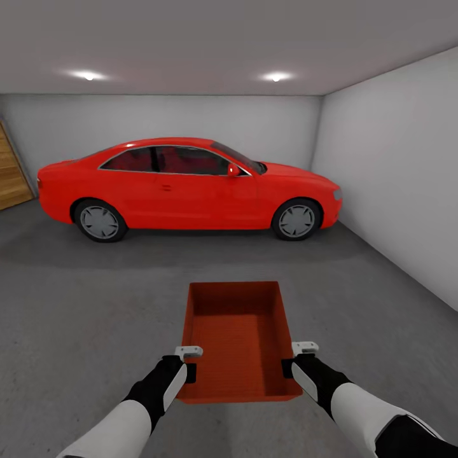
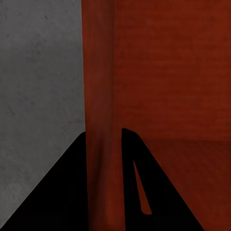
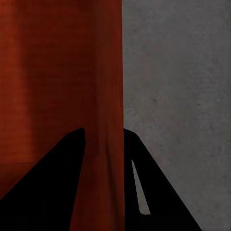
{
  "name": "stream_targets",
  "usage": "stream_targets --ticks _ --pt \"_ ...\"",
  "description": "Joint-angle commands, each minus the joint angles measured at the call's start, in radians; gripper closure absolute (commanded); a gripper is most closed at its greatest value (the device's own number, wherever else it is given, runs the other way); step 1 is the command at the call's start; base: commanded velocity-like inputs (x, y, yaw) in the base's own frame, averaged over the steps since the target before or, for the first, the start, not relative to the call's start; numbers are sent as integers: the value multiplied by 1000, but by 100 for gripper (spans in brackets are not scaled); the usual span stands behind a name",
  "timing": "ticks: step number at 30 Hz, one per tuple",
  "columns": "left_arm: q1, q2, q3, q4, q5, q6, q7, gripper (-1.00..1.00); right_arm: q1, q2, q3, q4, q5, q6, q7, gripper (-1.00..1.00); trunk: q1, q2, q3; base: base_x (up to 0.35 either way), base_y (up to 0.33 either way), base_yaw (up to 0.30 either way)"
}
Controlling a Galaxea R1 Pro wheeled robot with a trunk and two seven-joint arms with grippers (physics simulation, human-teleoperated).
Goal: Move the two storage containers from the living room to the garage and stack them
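Observation:
I am in the garage, facing the dark grey concrete floor (image 1: 95, 318). One red-orange open-top storage container (image 1: 235, 337) hangs in front of me, held between both arms, empty inside. My left gripper (image 1: 189, 369) is shut on its left wall (image 2: 101, 96); my right gripper (image 1: 289, 364) is shut on its right wall (image 3: 103, 96). In each wrist view the black fingers (image 2: 62, 192) (image 3: 53, 183) straddle the thin red wall, with grey floor (image 2: 38, 96) (image 3: 178, 96) beyond it.
A red car (image 1: 187, 187) stands side-on across the back of the room. Pale grey walls (image 1: 394, 172) close the right side and the back. A wooden panel (image 1: 13, 172) shows at the far left. Open concrete lies between me and the car.

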Motion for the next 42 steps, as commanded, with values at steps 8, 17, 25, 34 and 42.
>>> stream_targets --ticks 8,17,25,34,42 --pt "0 6 -11 15 -16 12 20 100 -1 -1 19 -21 -17 1 -7 100 1 -2 -2 0 0 -217" --pt "0 6 -11 15 -16 12 20 100 -1 -2 20 -21 -17 1 -7 100 1 -2 -2 0 0 -291" --pt "0 6 -11 15 -16 14 20 100 -1 -1 19 -21 -17 1 -7 100 1 -2 -2 4 0 -292" --pt "0 6 -12 15 -16 14 20 100 -1 -1 19 -21 -17 1 -7 100 1 -2 -2 246 21 -292" --pt "0 6 -12 15 -17 15 20 100 -1 -1 19 -21 -17 1 -7 100 1 -2 -2 320 64 -292"
